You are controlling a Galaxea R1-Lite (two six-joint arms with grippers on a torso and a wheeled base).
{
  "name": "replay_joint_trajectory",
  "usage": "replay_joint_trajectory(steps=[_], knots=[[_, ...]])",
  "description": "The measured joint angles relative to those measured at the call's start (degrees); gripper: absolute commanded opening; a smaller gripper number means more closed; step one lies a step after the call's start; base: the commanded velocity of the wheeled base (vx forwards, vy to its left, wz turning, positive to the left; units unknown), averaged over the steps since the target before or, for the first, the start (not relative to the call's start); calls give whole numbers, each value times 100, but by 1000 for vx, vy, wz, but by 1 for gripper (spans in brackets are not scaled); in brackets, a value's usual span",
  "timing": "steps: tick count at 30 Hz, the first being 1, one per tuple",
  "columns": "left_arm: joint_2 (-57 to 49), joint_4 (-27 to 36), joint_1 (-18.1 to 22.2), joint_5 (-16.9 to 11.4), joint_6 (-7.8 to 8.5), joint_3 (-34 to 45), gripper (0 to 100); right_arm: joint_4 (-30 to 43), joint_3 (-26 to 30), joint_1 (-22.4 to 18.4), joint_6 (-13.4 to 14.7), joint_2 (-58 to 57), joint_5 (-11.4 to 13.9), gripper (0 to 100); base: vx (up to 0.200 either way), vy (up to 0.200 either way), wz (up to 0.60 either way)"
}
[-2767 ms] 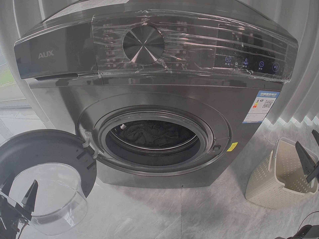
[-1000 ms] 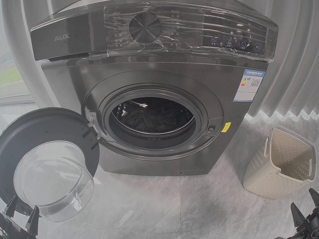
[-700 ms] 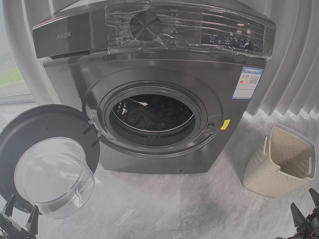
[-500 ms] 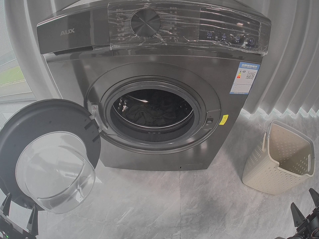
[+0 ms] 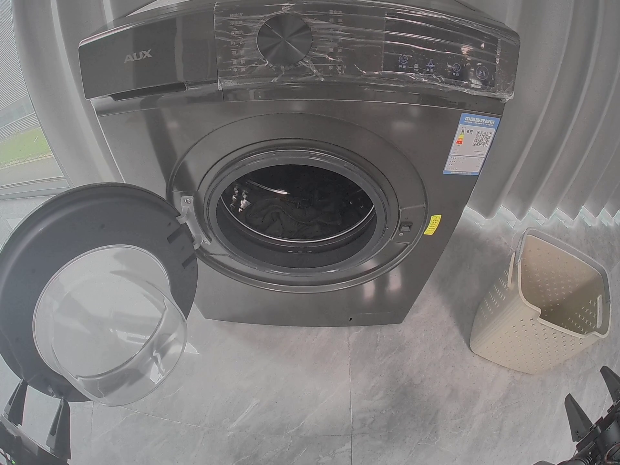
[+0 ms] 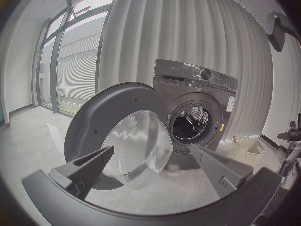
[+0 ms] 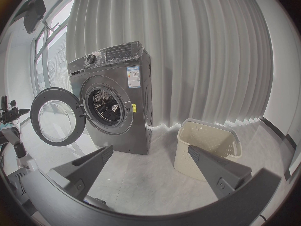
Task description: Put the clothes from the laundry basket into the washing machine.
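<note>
The grey washing machine (image 5: 310,130) stands with its round door (image 5: 77,221) swung open to the left. Dark clothes (image 5: 290,213) lie heaped inside the drum, also seen as dark clothes (image 6: 181,131) through the porthole. A cream perforated laundry basket (image 5: 510,330) sits on the floor right of the machine, tilted, with no clothes visible in it. My left gripper (image 5: 39,405) hangs open and empty below the door's glass bowl (image 6: 138,148). My right gripper (image 5: 589,389) is open and empty, just in front of the basket (image 7: 185,160).
Pale pleated curtains (image 5: 568,98) hang behind and right of the machine. Grey marble floor (image 5: 349,389) stretches between me and the machine. Tall windows (image 6: 72,63) stand beyond the door on the left.
The head view has drawn back from the machine, which now looks smaller and farther. Both grippers sit lower in the picture than 2.8 s ago. Clothes, door and basket lie unchanged.
</note>
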Motion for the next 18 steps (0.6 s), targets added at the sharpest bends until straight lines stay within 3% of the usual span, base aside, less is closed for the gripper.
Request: replay_joint_trajectory(steps=[6, 18], knots=[[-9, 2, 2, -13, 115, 0, 100, 2, 0, -9, 34, 0, -41, 100, 0, 0, 0], [-9, 20, 2, -143, 134, 0, 100, 5, 0, -407, -13, -361, -90, 100, 0, 0, 0]])
